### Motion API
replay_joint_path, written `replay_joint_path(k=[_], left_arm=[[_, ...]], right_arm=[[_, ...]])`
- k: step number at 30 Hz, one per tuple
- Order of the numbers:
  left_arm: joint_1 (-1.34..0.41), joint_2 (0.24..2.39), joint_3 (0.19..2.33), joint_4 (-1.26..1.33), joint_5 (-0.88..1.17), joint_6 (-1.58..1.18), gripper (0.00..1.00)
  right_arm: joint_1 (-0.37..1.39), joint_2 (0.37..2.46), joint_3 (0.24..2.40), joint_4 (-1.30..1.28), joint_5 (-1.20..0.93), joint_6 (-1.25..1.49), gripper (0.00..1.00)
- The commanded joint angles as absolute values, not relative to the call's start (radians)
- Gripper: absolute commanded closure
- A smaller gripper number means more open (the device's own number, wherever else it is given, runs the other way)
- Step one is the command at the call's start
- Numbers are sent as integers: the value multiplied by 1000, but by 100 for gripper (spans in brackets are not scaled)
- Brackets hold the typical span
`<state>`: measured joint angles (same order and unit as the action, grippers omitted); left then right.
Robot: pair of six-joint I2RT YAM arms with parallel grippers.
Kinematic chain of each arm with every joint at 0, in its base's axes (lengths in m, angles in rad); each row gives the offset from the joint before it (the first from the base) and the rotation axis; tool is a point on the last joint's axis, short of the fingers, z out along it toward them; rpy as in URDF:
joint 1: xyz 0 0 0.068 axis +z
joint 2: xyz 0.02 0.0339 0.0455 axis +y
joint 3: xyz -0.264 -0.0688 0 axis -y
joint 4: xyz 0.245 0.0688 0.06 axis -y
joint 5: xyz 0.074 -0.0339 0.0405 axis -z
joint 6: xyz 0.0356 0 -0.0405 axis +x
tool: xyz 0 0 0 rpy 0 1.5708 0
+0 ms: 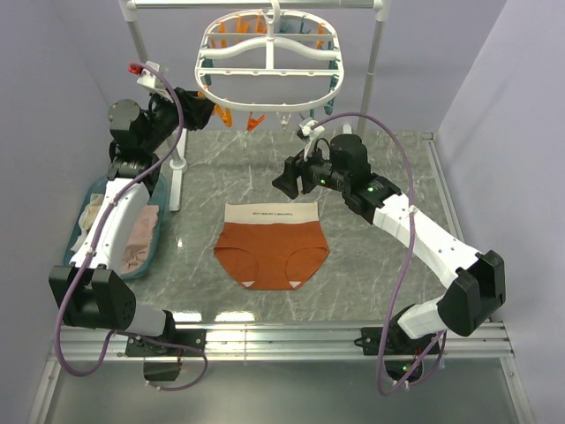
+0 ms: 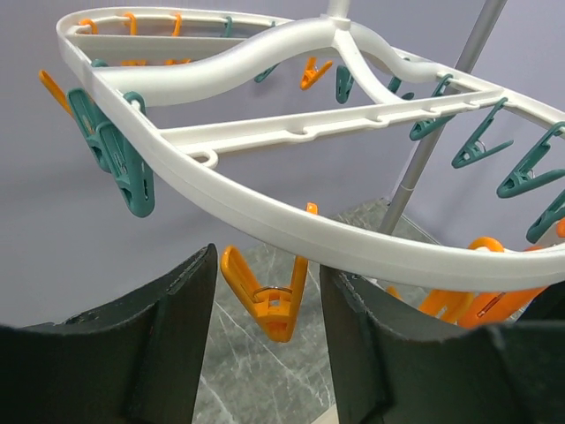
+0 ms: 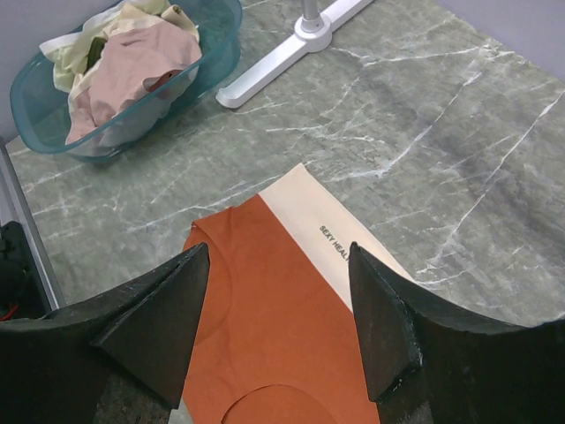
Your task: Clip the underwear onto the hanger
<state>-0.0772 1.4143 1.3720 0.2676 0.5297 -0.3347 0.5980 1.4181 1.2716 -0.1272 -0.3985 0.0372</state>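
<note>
The underwear [image 1: 272,247] [image 3: 274,336] lies flat on the marble table, rust-orange with its beige waistband toward the back. The white oval hanger [image 1: 265,62] [image 2: 265,212] hangs from the rack at the back, with orange and teal clothespins dangling from it. My left gripper [image 1: 205,108] [image 2: 269,265] is raised to the hanger's left rim and is open. An orange clothespin [image 2: 269,300] hangs between its fingers, touching neither. My right gripper [image 1: 287,181] [image 3: 278,256] hovers open above the middle of the underwear's waistband, holding nothing.
A teal basket [image 1: 157,231] [image 3: 221,40] of pale pink and cream clothes sits at the table's left. The white rack's foot [image 1: 177,168] [image 3: 291,49] rests beside it. The rack's right pole [image 1: 375,71] stands at the back.
</note>
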Motion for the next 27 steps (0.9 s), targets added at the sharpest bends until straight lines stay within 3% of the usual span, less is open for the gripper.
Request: replay_joint_path(k=[1,12,16,17,22,27], left_arm=[[-78,1367,1367,351,552,-325,45],[-78,1367,1364,379,561,-370,50],[-78,1371,1370,376,565,-387,66],[-78,1370,1373,374,566,-393,77],[-78,1378,1384,365,578,-402,100],[-78,1371,1371,362,577,-402,100]], right_arm=[[604,1428,1276,-109,-411,48,28],[604,1434,1269,-104,-414,49,28],[604,1433,1264,-106,-414,51,28],[604,1431,1264,-104,-413,49,28],[604,1437,1259,-100,-413,49,29],[604,1450,1238,-69,-407,52,30]])
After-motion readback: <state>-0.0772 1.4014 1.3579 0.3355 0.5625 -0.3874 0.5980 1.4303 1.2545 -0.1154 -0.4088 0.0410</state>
